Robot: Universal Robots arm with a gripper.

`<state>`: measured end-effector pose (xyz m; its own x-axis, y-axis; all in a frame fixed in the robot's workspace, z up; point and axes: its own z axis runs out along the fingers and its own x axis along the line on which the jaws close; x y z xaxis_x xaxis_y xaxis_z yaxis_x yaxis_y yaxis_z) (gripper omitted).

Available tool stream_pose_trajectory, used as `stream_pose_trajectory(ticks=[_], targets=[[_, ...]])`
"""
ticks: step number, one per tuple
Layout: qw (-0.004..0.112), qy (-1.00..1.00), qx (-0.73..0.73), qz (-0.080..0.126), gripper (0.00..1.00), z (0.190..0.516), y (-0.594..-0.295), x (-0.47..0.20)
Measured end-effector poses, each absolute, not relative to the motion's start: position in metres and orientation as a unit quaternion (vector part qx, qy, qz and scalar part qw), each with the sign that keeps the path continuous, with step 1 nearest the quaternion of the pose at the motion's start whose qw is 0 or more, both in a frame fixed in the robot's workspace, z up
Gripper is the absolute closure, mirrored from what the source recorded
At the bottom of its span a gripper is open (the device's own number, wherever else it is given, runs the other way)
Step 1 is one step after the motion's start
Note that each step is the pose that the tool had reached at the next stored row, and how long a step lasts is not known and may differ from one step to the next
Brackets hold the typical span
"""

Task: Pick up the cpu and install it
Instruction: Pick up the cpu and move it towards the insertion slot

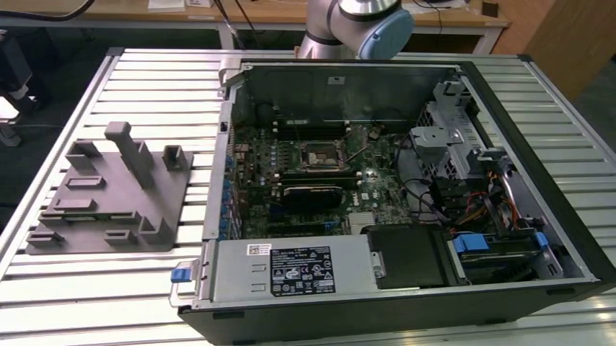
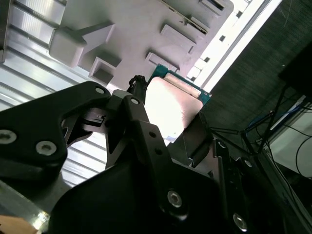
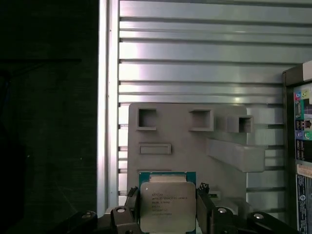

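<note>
Gripper (image 3: 168,208) is clamped on the cpu (image 3: 168,205), one black finger (image 3: 130,197) on each of two opposite edges. Silver lid faces the camera in the first wrist view, with green board edge showing round it. Second wrist view shows the same grip from a low angle: cpu (image 2: 173,105) sits between the gripper (image 2: 168,117) fingers, lid blown out bright.

The cpu is out at the grey plastic block (image 3: 185,136), not in the computer case. In both wrist views it hangs in front of the block's edge, near the desk rim. Can't tell if it's touching the block or just clear of it.

The block (image 1: 106,191) sits flat on the slatted metal desk (image 1: 144,72) at the exterior view's left, posts and slots facing up, just beside the computer case (image 1: 553,216).

The case lies on its side, panel off and motherboard exposed. Square socket frame (image 1: 321,155) sits mid-board, with a black finned module (image 1: 310,194) just below it in that view. Power supply (image 1: 288,270) with its label is at the near wall, and there are blue-tabbed drive bays towards the exterior view's right.

A corner of the case (image 3: 300,122) also shows in the first wrist view, beside the block.

Robot arm (image 1: 356,25) is visible behind the case's far wall in the exterior view.
</note>
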<state>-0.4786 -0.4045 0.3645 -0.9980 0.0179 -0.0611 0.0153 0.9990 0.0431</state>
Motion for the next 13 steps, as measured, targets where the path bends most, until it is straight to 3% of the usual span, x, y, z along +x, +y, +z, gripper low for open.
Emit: stream_pose_trajectory(ticks=[13], targets=[[0.031,0.999,0.008,0.021,0.45,0.391,-0.404,-0.479]])
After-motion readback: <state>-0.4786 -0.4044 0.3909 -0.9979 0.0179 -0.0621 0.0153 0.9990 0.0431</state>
